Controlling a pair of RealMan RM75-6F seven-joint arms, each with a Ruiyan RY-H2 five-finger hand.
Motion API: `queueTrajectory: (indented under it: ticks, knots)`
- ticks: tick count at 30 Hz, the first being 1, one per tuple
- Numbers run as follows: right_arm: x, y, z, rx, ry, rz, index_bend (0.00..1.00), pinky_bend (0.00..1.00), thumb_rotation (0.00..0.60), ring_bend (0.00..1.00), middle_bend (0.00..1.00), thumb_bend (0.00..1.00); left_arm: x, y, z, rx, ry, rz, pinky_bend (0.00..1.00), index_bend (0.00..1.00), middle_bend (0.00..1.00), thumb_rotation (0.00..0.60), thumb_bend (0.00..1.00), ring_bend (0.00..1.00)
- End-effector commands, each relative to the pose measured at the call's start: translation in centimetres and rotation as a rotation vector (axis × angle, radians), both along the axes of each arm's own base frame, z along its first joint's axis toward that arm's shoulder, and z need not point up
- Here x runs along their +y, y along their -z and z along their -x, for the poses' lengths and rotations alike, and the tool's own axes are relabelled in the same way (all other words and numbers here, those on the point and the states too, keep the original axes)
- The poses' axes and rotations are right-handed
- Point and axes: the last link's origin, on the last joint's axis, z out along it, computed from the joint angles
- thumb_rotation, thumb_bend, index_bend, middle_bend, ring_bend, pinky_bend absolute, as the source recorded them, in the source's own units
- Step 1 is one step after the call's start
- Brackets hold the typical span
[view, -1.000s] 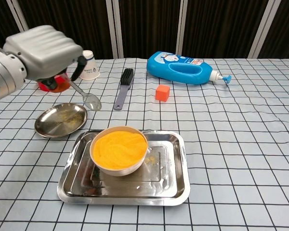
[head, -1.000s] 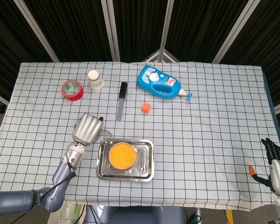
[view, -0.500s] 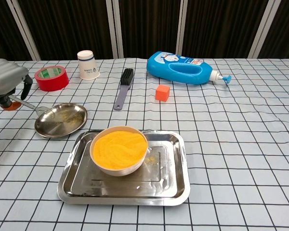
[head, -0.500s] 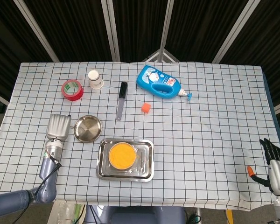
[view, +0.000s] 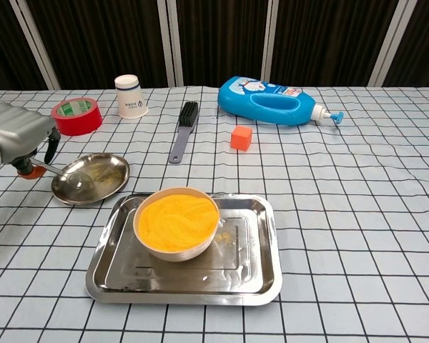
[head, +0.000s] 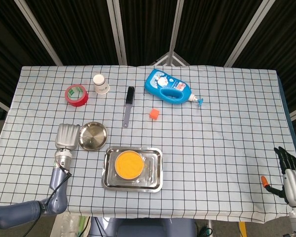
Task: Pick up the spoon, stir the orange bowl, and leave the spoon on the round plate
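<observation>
With fingers closed around the metal spoon [view: 61,174], our left hand [view: 16,136] laid its bowl on the round steel plate [view: 109,169], release seemingly next.

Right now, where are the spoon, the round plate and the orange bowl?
spoon [view: 77,185]: chest view, on its bowl end, lying in the plate.
round plate [view: 113,171]: chest view, on its bare inner surface.
orange bowl [head: 128,164]: head view, on its orange filling.

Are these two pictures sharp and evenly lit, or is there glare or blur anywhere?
Chest view: sharp, soft even light; the tray and round plate mirror their surroundings without harsh glare, and the left hand is cut by the frame edge. Head view: sharp overhead shot, only faint shadows; the black backdrop shows faint folds, and the right hand is dark, at the corner.
</observation>
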Motion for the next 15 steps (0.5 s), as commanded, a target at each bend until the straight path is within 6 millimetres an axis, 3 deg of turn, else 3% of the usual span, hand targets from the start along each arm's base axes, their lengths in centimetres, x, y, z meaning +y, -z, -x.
queueTrajectory:
  ticks: [1, 15]
  knots:
    - [0.0, 0.0, 0.0, -0.001, 0.001, 0.000, 0.00, 0.00, 0.600, 0.00, 0.00, 0.39, 0.2, 0.2, -0.3, 0.004, 0.004, 0.001, 1.00, 0.77, 1.00, 0.600, 0.53, 1.00]
    - [0.0, 0.0, 0.0, -0.003, 0.002, 0.005, 0.00, 0.00, 0.600, 0.00, 0.00, 0.39, 0.4, -0.8, -0.2, -0.007, -0.022, -0.014, 1.00, 0.58, 1.00, 0.600, 0.31, 1.00]
